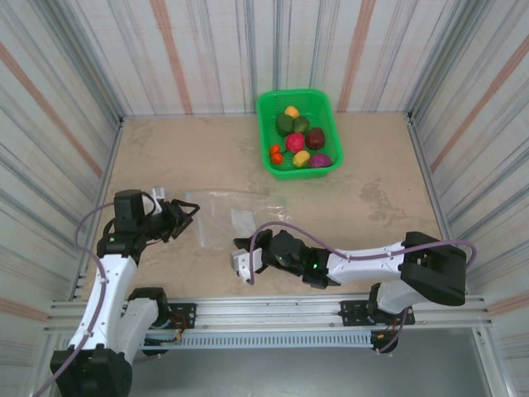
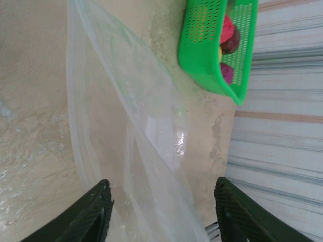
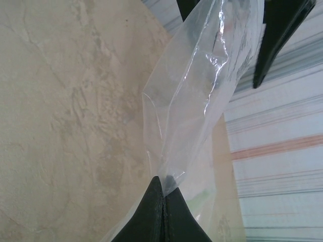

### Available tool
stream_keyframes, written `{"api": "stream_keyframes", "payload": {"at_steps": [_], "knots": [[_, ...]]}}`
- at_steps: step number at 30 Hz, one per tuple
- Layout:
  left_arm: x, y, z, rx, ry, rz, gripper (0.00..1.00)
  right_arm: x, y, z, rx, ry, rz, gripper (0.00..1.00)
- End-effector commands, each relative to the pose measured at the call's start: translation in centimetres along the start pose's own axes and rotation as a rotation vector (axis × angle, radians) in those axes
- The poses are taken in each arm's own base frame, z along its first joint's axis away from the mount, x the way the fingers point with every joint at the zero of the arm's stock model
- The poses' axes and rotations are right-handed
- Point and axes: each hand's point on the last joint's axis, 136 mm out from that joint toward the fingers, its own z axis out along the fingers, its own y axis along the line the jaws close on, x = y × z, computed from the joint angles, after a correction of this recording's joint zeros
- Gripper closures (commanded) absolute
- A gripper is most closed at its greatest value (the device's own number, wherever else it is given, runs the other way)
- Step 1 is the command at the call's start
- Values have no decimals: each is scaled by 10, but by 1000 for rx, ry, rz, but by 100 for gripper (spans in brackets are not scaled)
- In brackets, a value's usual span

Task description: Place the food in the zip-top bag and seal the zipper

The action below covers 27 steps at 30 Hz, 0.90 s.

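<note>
Basket (image 1: 266,136) holding food (image 1: 296,142) stands well beyond bag (image 1: 221,217).

Both arms (image 1: 107,277) wear white shells, black joints, lilac cables (image 1: 446,241), black grippers, possibly a green light (image 1: 312,265).

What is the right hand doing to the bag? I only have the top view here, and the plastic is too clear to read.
Observer: The right wrist view shows the right hand shut on a fold of the bag, with the film stretching away from its tips.
Reviewer: Does the left hand have hold of it too?
Observer: No. In the left wrist view the left hand is open. Its fingers are wide apart, and the bag's film runs between them unclamped.
</note>
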Motion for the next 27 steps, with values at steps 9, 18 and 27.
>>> {"api": "stream_keyframes", "payload": {"at_steps": [9,18,27], "knots": [[3,-18,-17,22,-13,26,41,26,-3,2,68,96,39,100],[4,-7,-4,25,23,-108,46,31,-8,3,110,107,68,100],[12,31,20,7,77,-274,52,29,-5,5,115,107,72,100]]}}
